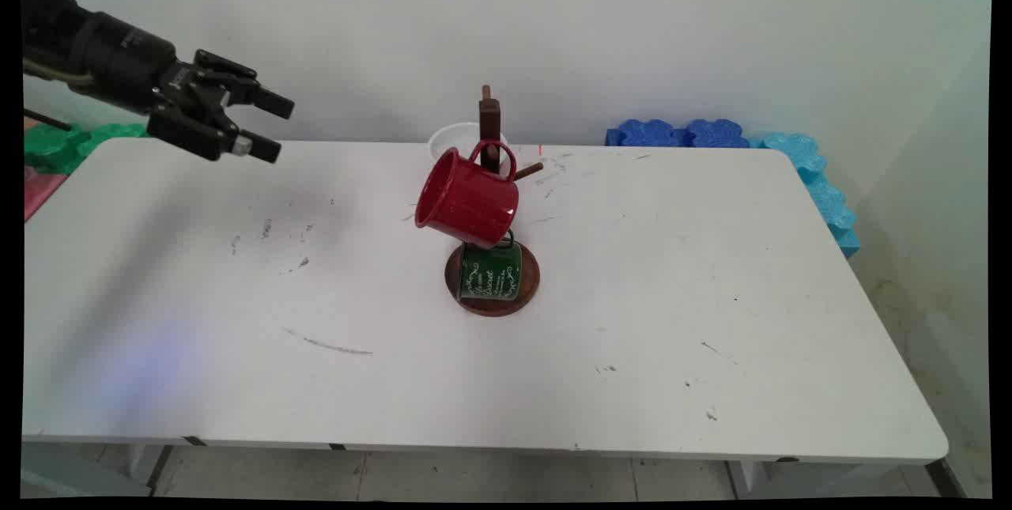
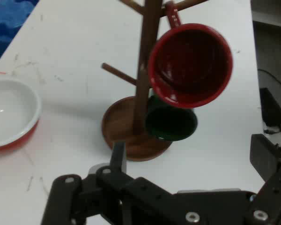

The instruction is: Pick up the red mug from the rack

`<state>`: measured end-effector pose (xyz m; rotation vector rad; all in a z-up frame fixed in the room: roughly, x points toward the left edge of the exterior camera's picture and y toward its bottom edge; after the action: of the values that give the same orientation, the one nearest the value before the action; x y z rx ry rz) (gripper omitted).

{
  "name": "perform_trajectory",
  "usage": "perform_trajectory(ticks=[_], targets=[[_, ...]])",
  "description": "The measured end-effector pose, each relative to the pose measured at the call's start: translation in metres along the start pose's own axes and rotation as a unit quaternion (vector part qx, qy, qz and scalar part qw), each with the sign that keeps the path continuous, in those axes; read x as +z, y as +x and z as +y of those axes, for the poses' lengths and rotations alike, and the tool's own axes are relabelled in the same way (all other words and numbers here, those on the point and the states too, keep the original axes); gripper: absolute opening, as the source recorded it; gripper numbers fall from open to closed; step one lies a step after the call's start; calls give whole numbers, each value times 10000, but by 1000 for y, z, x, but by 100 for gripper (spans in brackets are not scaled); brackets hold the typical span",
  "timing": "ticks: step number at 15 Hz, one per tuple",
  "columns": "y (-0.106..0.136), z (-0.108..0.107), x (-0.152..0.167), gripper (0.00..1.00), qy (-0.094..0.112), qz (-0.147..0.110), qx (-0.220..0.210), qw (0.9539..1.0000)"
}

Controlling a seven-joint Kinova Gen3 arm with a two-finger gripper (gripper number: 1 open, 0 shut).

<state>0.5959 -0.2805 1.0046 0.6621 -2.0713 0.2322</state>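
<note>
A brown wooden mug tree (image 1: pixel 489 119) stands mid-table on a round base (image 1: pixel 531 281). A red mug (image 1: pixel 466 198) hangs tilted from one of its pegs, mouth toward the left. Below it a green mug (image 1: pixel 490 271) with white lettering hangs just over the base. My gripper (image 1: pixel 271 128) hovers open and empty above the table's far left corner, well apart from the tree. In the hand view the gripper (image 2: pixel 192 161) faces the red mug's (image 2: pixel 192 65) open mouth, with the green mug (image 2: pixel 171 123) under it and the tree's base (image 2: pixel 119 126) behind.
A white bowl (image 1: pixel 452 140) with a red outside (image 2: pixel 9 115) sits behind the tree near the wall. Blue foam pieces (image 1: pixel 711 133) line the back right corner and right edge. Green foam (image 1: pixel 55 142) and a pink piece (image 1: pixel 35 190) lie at the left.
</note>
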Motion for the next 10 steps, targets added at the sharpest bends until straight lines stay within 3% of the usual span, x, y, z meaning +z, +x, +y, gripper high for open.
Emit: perform_trajectory(ticks=[10], targets=[[14,53,50,100,-256,-190,42,9995]])
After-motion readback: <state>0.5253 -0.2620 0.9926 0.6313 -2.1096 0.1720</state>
